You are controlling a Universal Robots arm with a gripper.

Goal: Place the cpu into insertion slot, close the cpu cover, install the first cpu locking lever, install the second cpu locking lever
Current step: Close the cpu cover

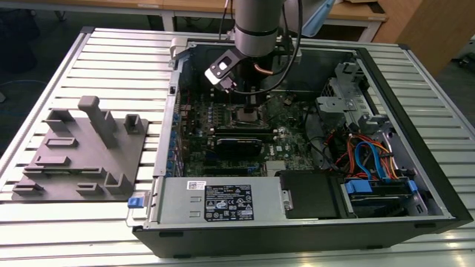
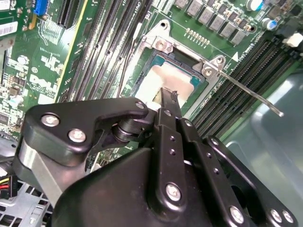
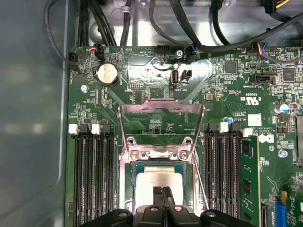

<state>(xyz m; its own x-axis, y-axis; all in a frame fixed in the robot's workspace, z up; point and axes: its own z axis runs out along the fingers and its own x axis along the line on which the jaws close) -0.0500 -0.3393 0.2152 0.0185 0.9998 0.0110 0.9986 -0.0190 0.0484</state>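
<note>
1. The cpu (image 3: 151, 182) (image 2: 156, 80) is seated flat in the slot (image 3: 127, 184), with its pale metal top upward, as shown in both wrist views.
2. The slot is located on the green board (image 3: 227, 85), between two banks of memory slots (image 3: 92, 175). In the exterior view the slot (image 1: 248, 115) is seen near the middle of the board, directly below the arm (image 1: 256, 22).
3. The cover (image 3: 161, 125) is swung open and stood up from the hinge edge of the slot. The board is seen through its square window, and the cpu is left uncovered.
4. One lever (image 2: 251, 92) is released. It is angled out from a corner of the slot and extended over the memory slots, with its tip free.
5. The gripper (image 3: 163, 191) (image 2: 169, 98) is positioned over the cpu. Its fingers are pressed together with no gap, and nothing is held between them. Whether the tips touch the cpu cannot be told.
6. The arm is directed vertically down into the open case (image 1: 297, 236), which is laid on its side on a slatted table (image 1: 111, 61).
7. A power supply (image 1: 222, 203) is mounted at the near edge of the case.
8. A grey fixture (image 1: 82, 150) is set on the table just beside the case, on the exterior view's left.
</note>
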